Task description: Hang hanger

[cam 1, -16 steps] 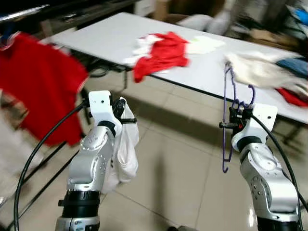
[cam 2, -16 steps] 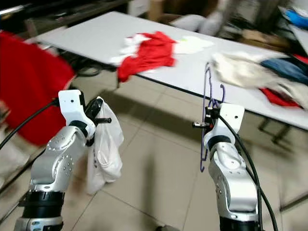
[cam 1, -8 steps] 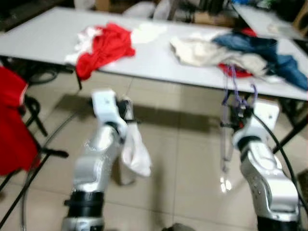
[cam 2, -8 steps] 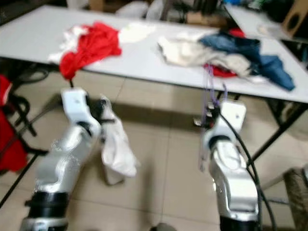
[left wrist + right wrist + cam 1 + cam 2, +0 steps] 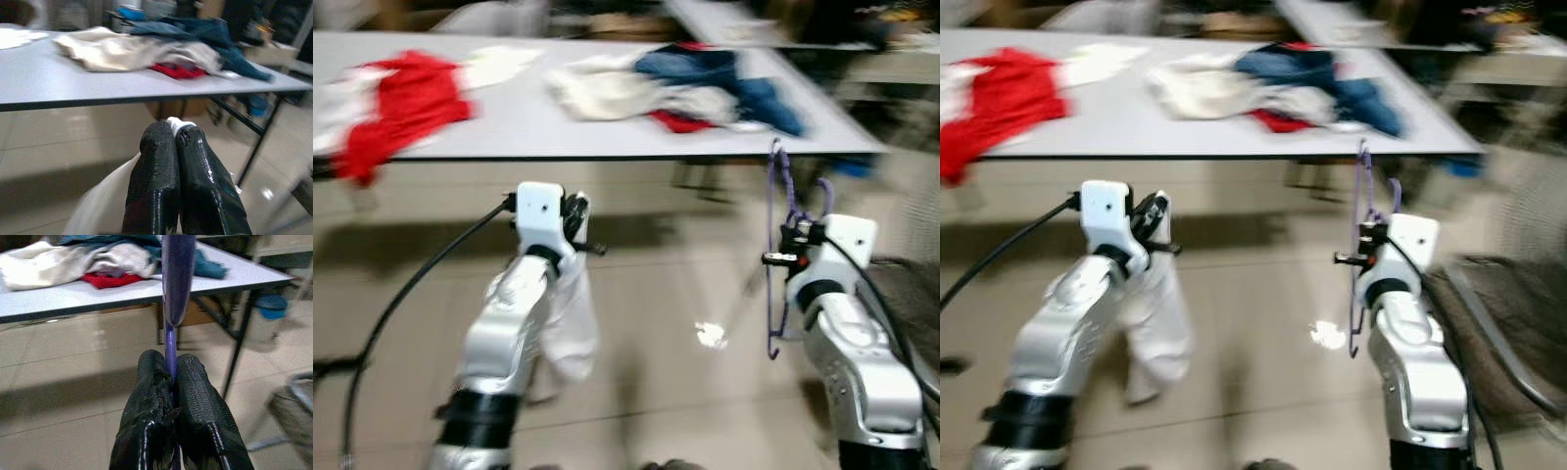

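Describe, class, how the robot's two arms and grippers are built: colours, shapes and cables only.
Both arms are jointed silver metal segments with dark bands near the base. Each wrist carries a white boxy housing. A black cable loops to each wrist. The left gripper and right gripper each have two long black, textured fingers.

Looks like a workroom or storage-type space used for sorting laundry, not a lived-in room. Long grey folding worktop [image 5: 519, 122] on black metal legs, with loose clothes piled on it: red garment [image 5: 396, 103], cream one [image 5: 607, 93], blue denim [image 5: 724, 78]. Beige glossy tiled floor [image 5: 685, 294] with a light glare. Second worktop [image 5: 754, 20] behind, cluttered. Cardboard boxes [image 5: 183, 105] and a blue bin [image 5: 271, 308] sit under the worktop. Background is blurred, hard to tell more.
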Tool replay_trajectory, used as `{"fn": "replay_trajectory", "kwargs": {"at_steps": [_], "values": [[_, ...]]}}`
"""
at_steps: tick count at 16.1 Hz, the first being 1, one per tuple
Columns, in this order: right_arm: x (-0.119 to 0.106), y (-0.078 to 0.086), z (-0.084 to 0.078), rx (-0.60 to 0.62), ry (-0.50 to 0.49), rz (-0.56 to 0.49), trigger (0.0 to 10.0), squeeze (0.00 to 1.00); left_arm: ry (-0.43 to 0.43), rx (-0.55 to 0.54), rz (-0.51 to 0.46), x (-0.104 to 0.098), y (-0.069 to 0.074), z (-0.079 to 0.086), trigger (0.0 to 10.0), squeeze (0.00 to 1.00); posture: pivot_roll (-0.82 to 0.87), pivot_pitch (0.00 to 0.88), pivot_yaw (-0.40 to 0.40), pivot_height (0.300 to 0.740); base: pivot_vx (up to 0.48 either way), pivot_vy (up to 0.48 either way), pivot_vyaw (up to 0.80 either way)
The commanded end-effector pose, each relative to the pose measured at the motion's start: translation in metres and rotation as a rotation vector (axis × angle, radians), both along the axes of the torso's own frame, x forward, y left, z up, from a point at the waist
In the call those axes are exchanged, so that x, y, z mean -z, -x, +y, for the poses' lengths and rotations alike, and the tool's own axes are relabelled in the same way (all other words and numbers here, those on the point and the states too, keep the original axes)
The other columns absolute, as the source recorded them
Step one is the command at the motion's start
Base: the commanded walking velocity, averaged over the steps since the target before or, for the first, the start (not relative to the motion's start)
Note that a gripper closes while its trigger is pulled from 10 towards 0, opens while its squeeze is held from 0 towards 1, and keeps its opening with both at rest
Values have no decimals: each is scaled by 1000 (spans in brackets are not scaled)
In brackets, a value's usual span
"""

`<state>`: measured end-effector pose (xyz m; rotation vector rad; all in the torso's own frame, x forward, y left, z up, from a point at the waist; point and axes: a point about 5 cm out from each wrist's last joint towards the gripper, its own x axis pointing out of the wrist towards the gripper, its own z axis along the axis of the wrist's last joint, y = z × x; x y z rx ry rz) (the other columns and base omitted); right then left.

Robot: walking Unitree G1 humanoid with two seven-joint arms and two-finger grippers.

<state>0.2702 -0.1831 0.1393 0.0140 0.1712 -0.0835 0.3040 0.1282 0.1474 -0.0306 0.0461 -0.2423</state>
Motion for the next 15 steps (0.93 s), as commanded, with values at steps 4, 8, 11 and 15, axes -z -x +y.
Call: {"fn": "replay_trajectory", "kwargs": {"at_steps": [4, 8, 11, 15], "values": [[6, 4, -2, -64, 96, 59, 10000, 0, -79, -1, -30, 0, 6, 2, 10000, 0, 40, 0, -62, 740, 0, 0, -372], [11, 8, 0, -121, 146, 78, 10000, 0, -93, 1, -28, 2, 10, 6, 10000, 0, 41, 0, -61, 740, 218, 0, 0], [9, 9, 2, -174, 120, 79, 10000, 0, -103, -13, -27, 3, 10, 7, 10000, 0, 39, 0, -60, 740, 314, 0, 0], [9, 11, 3, -189, 125, 75, 10000, 0, -99, -16, -28, 2, 10, 7, 10000, 0, 37, 0, -58, 740, 318, 0, 0]]}}
